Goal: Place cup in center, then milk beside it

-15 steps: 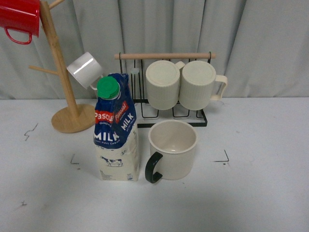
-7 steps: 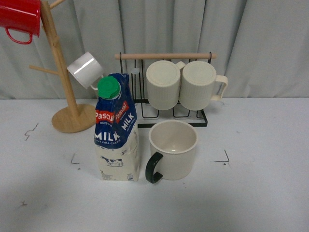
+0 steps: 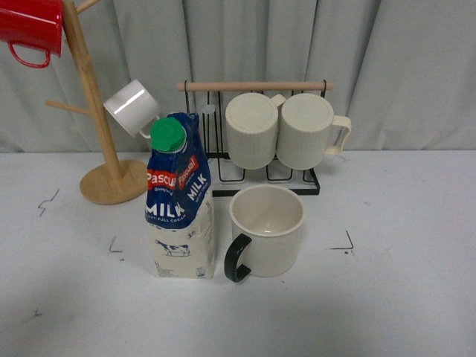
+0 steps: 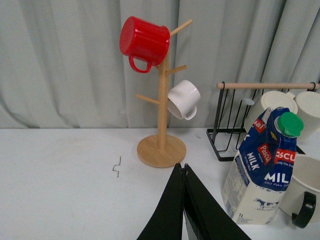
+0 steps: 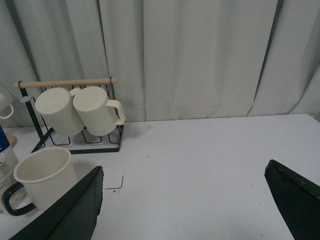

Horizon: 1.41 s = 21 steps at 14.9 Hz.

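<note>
1. Front view: your cup (image 3: 266, 230) stands upright mid-table (image 3: 401, 297), mouth up, black handle turned to the near left. The milk (image 3: 179, 199) stands upright just left of it, almost touching, green cap on top. Behind them you have a black wire rack (image 3: 256, 160) with two ribbed mugs (image 3: 286, 130) propped upside down, and far left a wooden mug tree (image 3: 97, 126) carrying a red mug (image 3: 28, 28) and a white mug (image 3: 132, 108). Neither arm shows here.

2. Left wrist view: your left gripper (image 4: 184, 200) is clenched, its two black fingers pressed together with nothing between them, well clear of everything. The milk (image 4: 262, 167) sits to one side of it, with the cup (image 4: 302, 192) partly cut off at the picture's edge. The mug tree (image 4: 162, 100) stands further off.

3. Right wrist view: your right gripper (image 5: 185, 207) is released, fingers spread wide and empty, over bare table. The cup (image 5: 42, 180) stands apart from the fingers, with the rack (image 5: 75, 117) beyond it and only a sliver of milk (image 5: 6, 160) at the edge.
</note>
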Each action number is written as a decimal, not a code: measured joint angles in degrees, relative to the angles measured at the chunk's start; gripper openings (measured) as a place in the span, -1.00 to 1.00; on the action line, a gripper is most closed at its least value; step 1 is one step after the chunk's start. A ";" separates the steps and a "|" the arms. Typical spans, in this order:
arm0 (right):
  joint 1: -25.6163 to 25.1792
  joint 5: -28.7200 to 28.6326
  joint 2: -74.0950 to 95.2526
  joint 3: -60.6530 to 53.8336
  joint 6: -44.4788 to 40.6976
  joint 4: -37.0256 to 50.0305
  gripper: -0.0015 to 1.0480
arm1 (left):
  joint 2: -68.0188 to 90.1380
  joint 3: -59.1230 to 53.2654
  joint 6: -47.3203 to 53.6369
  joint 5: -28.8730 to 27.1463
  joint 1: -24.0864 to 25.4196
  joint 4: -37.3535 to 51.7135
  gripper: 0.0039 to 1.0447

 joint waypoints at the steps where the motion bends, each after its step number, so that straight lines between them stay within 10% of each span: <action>1: 0.00 0.00 0.00 0.00 0.00 0.02 0.87 | -1.51 0.00 0.00 0.04 0.00 -1.11 -0.97; 14: 0.00 0.02 0.00 0.00 -0.02 0.02 0.87 | -16.39 0.04 0.02 0.02 0.02 -17.03 -0.97; 21: 0.00 0.02 0.00 0.00 0.00 0.02 0.87 | -16.39 0.04 0.02 0.02 0.02 -17.05 0.58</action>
